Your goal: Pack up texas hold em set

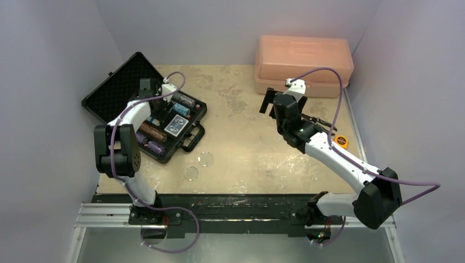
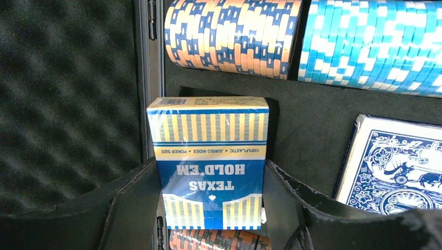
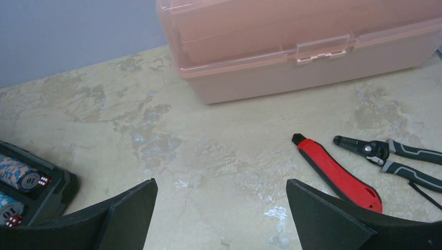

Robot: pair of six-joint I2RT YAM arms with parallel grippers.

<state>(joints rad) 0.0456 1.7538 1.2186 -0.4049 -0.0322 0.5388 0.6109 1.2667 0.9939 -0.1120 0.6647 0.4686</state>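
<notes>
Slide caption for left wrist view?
Left fingers grip a blue-and-yellow Texas Hold'em card box over the black foam-lined case, poker chip rows behind.

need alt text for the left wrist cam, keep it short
The left gripper grips a blue-and-yellow Texas Hold'em card box over the open black case. Beyond it lie a row of orange-and-blue chips and a row of light-blue chips, with a blue-backed deck at right and the foam lid at left.

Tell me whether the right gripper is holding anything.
No, the right gripper hangs open above the table, with nothing between its jaws.
</notes>
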